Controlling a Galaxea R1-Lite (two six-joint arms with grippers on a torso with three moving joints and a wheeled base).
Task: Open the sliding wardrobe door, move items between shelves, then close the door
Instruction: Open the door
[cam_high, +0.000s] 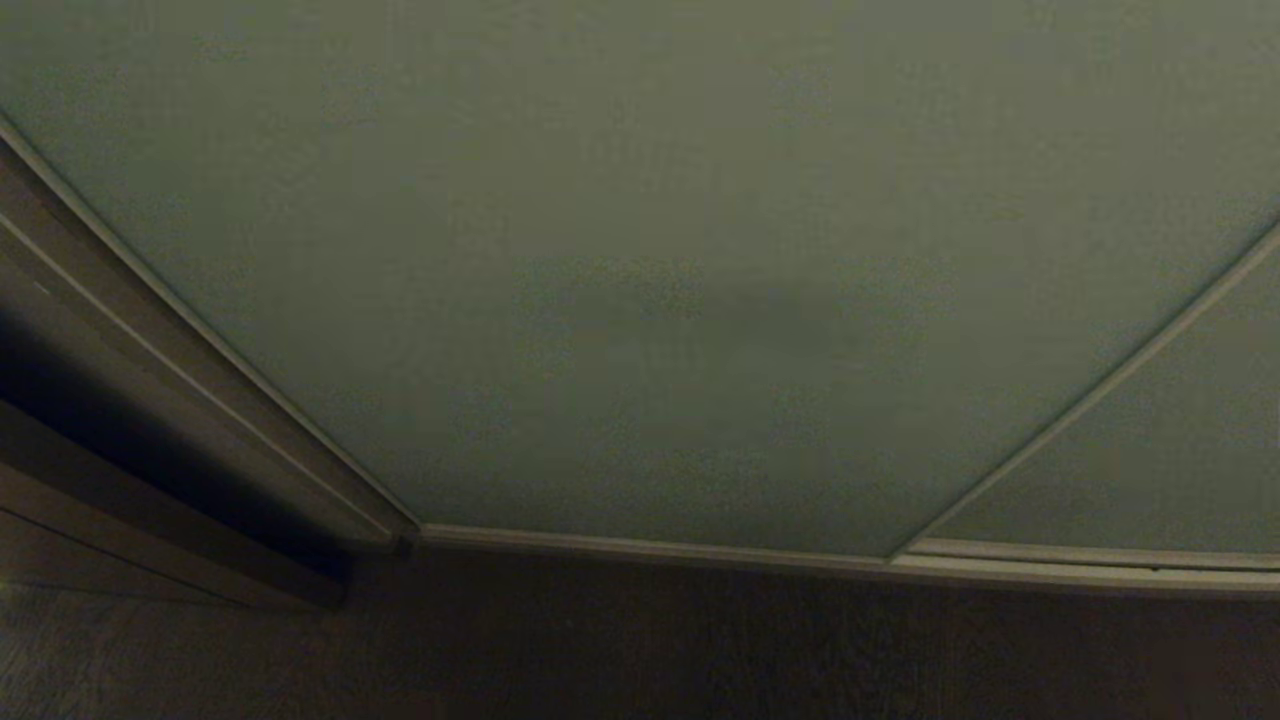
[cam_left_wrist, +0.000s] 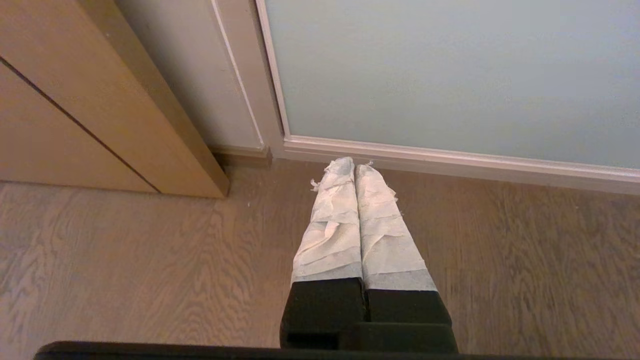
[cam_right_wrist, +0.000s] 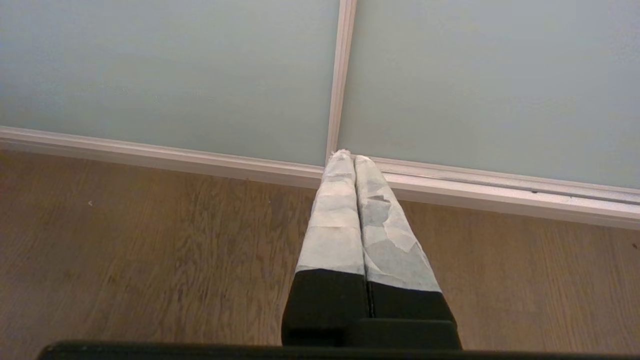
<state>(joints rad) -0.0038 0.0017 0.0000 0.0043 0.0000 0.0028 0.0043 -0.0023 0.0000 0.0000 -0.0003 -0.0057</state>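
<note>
Ahead, two pale grey-green sliding wardrobe doors (cam_high: 640, 280) stand closed above the wooden floor (cam_left_wrist: 125, 260). Left tool (cam_left_wrist: 354, 167) and right tool (cam_right_wrist: 352, 159) hang near the floor, fingers pressed together, holding nothing.

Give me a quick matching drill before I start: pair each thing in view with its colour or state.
Things:
1. sliding wardrobe door
2. left hand
3. floor
4. side panel

Colour or state:
A. wood-grain planks, grey-brown
B. shut, empty, fingers wrapped in white tape
C. pale grey-green, closed, thin beige frame
D. tan wood, standing left of the door

Pairs: 1-C, 2-B, 3-A, 4-D. The right hand is shut and empty too, hanging near the seam between the two doors.
</note>
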